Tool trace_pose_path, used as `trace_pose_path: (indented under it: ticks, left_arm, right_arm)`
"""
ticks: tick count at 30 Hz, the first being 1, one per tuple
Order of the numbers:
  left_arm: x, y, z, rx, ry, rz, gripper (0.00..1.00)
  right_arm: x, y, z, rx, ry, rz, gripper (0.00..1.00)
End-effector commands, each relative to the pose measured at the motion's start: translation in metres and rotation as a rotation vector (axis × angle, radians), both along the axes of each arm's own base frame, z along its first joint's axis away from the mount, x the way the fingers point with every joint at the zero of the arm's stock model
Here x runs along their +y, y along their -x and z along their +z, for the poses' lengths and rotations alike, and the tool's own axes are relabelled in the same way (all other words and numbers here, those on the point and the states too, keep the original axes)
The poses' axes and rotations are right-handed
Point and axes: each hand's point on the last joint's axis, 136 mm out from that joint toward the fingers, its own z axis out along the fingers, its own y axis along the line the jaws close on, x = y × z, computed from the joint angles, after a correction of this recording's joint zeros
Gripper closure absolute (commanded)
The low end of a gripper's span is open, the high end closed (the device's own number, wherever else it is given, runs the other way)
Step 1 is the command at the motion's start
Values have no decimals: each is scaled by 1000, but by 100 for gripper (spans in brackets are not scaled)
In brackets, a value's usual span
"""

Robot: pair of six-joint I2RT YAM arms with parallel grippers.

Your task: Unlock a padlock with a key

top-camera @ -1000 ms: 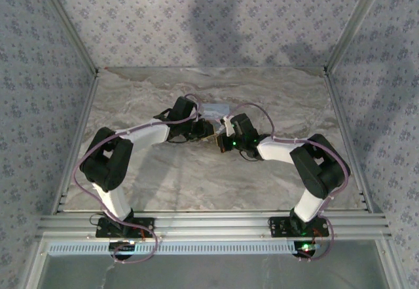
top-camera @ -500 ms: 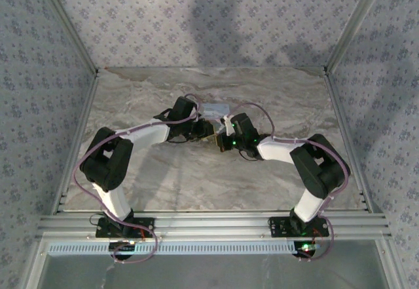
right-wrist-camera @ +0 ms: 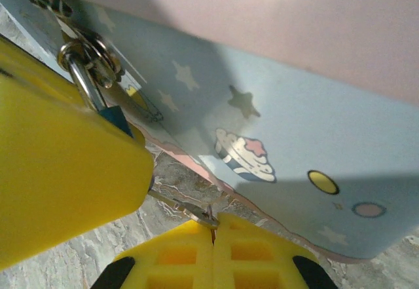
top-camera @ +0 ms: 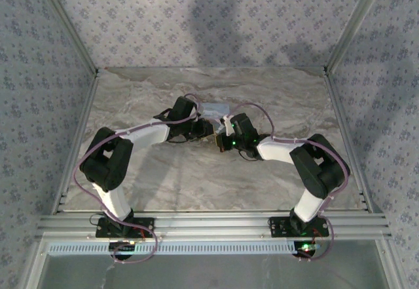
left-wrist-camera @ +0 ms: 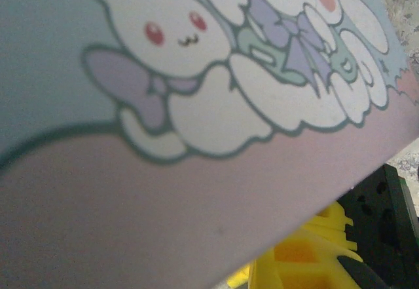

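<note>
**A:** Anything shifted in the last second?

**B:** Nothing I can make out from above. Both arms sit in the same bend as before, wrists meeting mid-table.

**A:** Start close in, then.

**B:** Nearest is the rail (top-camera: 209, 222) carrying the two bases, then a stretch of bare marble table (top-camera: 196, 177). Beyond that comes the right gripper (right-wrist-camera: 213, 235), its fingers pressed flat together with the end of the key (right-wrist-camera: 186, 207) caught in the seam. The thin shaft runs off toward the left gripper (top-camera: 211, 132), and its tip vanishes behind that gripper's yellow finger (right-wrist-camera: 65, 171).

**A:** And the padlock?

**B:** The padlock (right-wrist-camera: 118, 117) is just past that finger, off the table. Its teal body is sunk in behind the finger, so it looks nipped there, though the second finger is hidden. Its shackle (right-wrist-camera: 77, 82) passes through a metal ring (right-wrist-camera: 98, 52) at the edge of the tin (right-wrist-camera: 281, 125).

**A:** Why hold it that way?

**B:** I'd judge the left steadies the lock so its keyhole end faces the key; left dangling, it would swing away. Whether the tip is in the keyhole, I can't tell.

**A:** What's in the way?

**B:** The tin itself, light blue with stars and a cupcake, sits right behind both tools and crowds any wrist turn. The left wrist camera is pushed up against its cartoon-rabbit lid. Farthest off is the patterned back wall (top-camera: 209, 27).
</note>
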Motion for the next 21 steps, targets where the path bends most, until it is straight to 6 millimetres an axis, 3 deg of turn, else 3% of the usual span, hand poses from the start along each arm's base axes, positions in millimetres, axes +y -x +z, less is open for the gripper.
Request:
trace_pose_path:
  ticks: [1,21]
  left_arm:
    - [-7,-3,4,-25,22,-6,80]
    - [-7,-3,-1,-16,14,-4,80]
  right_arm:
    - [20,-5,21,-45,-72,35,100]
    - [27,-7,36,-97,-138,36,100]
